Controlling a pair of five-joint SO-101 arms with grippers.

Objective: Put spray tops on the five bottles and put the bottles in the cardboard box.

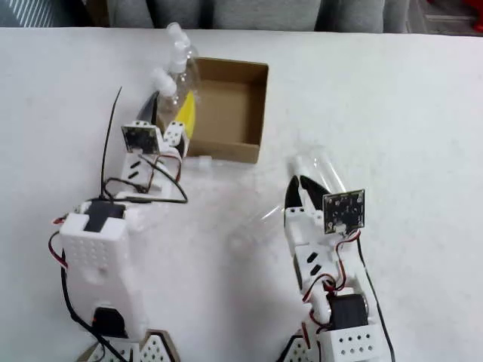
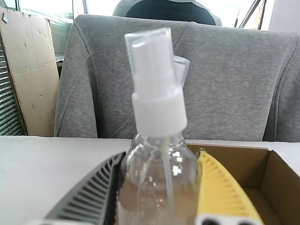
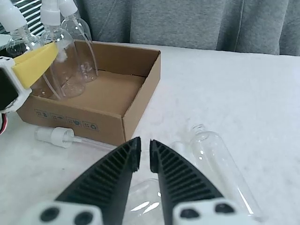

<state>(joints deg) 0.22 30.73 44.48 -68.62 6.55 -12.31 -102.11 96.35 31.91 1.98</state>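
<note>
Bottles [image 1: 317, 166] without tops lie nearest the arms. An uncapped bottle [image 3: 220, 159] lies on its side on the white table [image 1: 407, 113], just beside the right gripper [image 3: 145, 157], with its threaded neck toward the box. A second clear bottle [image 3: 140, 199] lies partly hidden under that gripper. The right gripper's two dark jaws stand almost together, with only a thin slit between them and nothing in it.

Farther on, a loose spray top [image 3: 55, 135] lies on the table close to the front wall of the cardboard box [image 3: 140, 101]. Small printed marks on that wall are too small to read.

At the box's wall on the left arm's side, the left gripper [image 2: 159, 157] clamps a held bottle [image 2: 157, 187] by its body. The bottle is upright, with one dark jaw and one yellow jaw against its sides. A white spray top [image 2: 157, 93] sits on its neck. Whether this bottle is inside the box or just beside the wall, I cannot tell.

Past it, two capped bottles [image 3: 83, 47] stand inside the box. Behind the table is a grey upholstered seat [image 2: 243, 84].
</note>
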